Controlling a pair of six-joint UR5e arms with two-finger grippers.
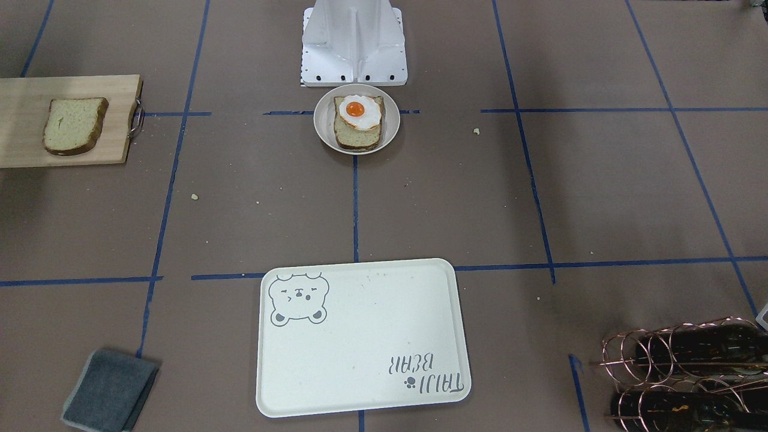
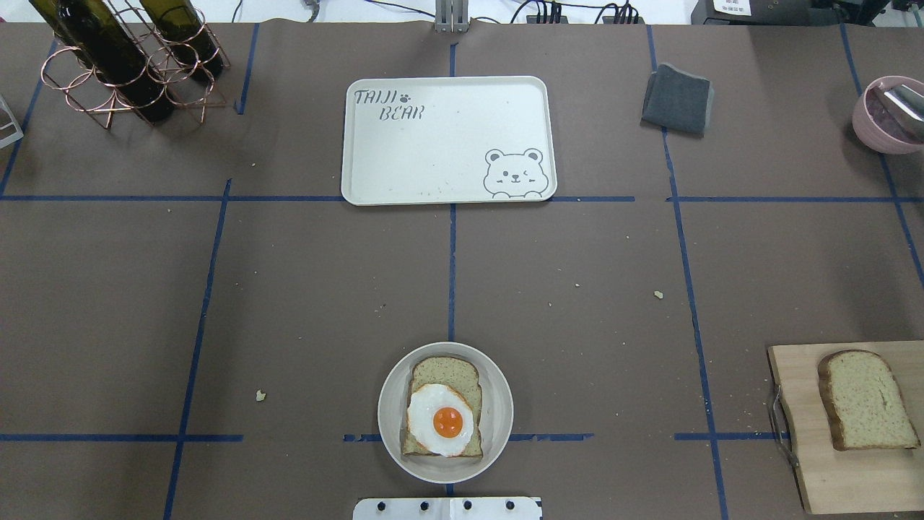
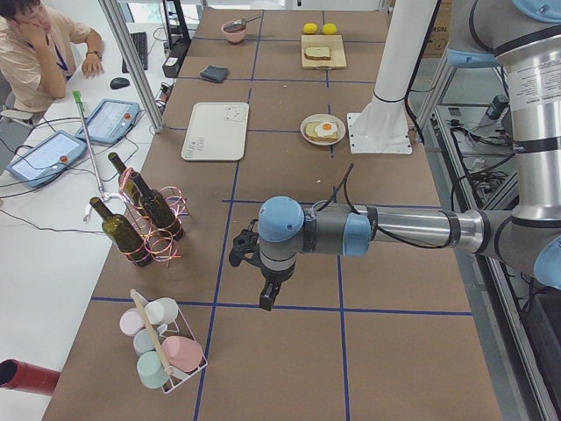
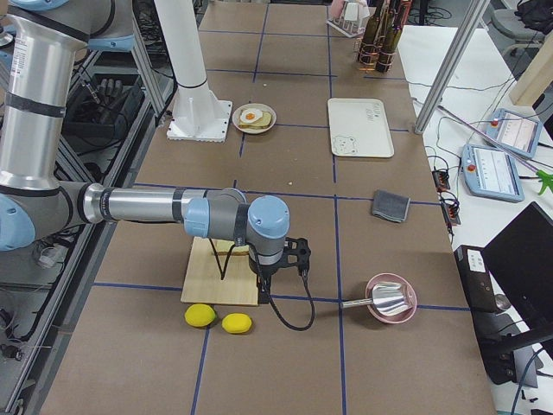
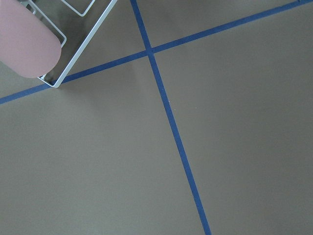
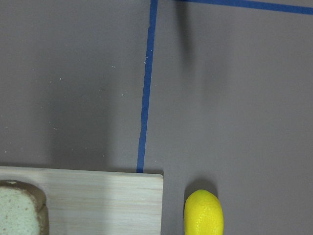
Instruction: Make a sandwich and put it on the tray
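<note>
The next move, as I judge it, is fetching the loose slice (image 2: 864, 399) to cap the egg (image 2: 440, 420). In the overhead view that slice lies on the board (image 2: 816, 477) at 3 o'clock from the plate (image 2: 388, 404) and well apart from it. Its long axis runs about 12 to 6, with the domed crust toward 12. The plate holds the other slice (image 2: 447, 370), and the egg sits on top of it, off-centre toward 7 o'clock. The tray (image 2: 447, 137) lies bare at 12 o'clock from the plate, well apart on the surface (image 2: 289, 289).

The right arm (image 4: 138, 206) is much the nearer, and in the right-side view its wrist hangs by the board. Its wrist camera catches the slice's crust only at 8 o'clock of the frame, with a lemon (image 6: 203, 218) at 5 o'clock. The left arm (image 3: 403, 230) is at the opposite end, near the mug rack (image 3: 162, 346), well away from the food.

Neither wrist camera shows its jaws, but in the side views both pairs stand wide open. Both slices and the egg lie on their supports, so neither pair holds any of them.
</note>
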